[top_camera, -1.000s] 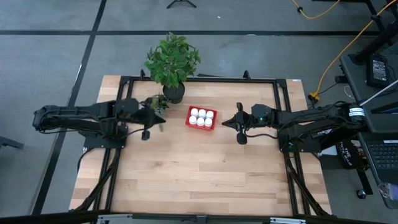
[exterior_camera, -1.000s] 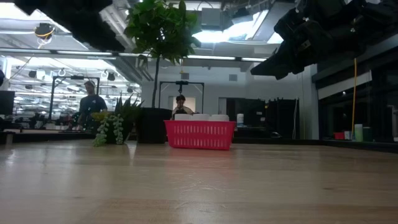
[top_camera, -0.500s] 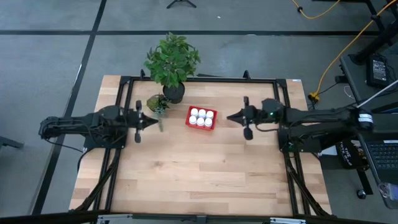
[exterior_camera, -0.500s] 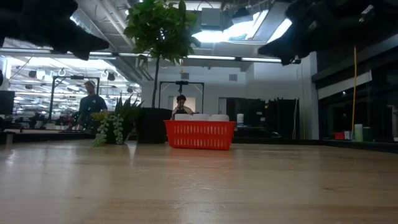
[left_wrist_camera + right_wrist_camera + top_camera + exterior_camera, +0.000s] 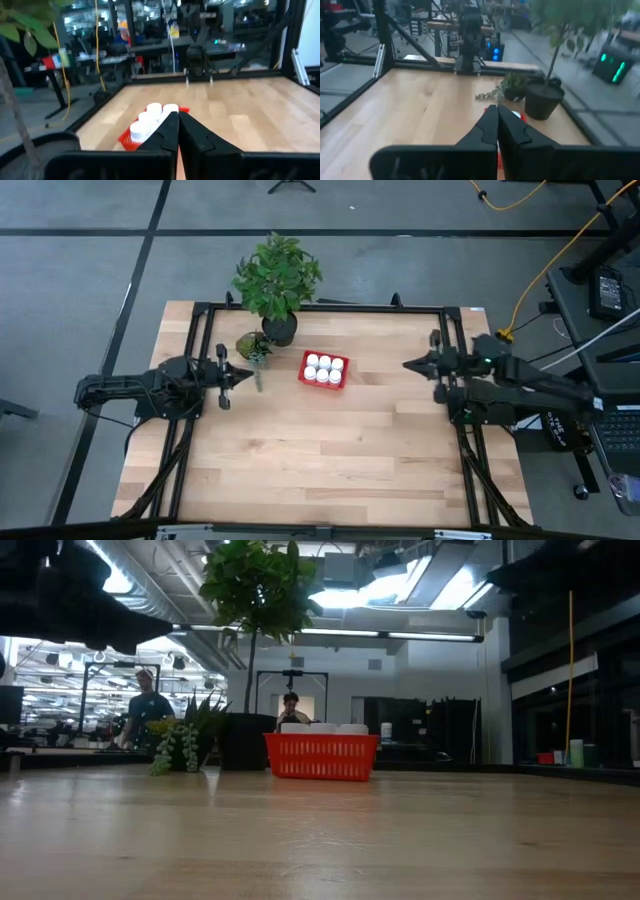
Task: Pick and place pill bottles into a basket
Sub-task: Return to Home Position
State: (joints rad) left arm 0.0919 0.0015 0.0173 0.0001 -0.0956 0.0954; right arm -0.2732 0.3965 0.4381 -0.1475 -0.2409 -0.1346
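Note:
The red basket stands on the table near its far edge and holds several white pill bottles, caps up. It also shows in the low view and in the left wrist view. My left gripper is shut and empty, left of the basket, above the table. My right gripper is shut and empty, well to the basket's right, near the table's right side.
A tall green plant in a black pot stands at the table's far edge behind the basket, with a small trailing plant to its left. A black frame runs around the table. People show in the room beyond.
Both arms have drawn back from the basket: my left gripper toward the table's left edge, my right gripper toward the right edge and a little toward the far edge. The basket and bottles have stayed still.

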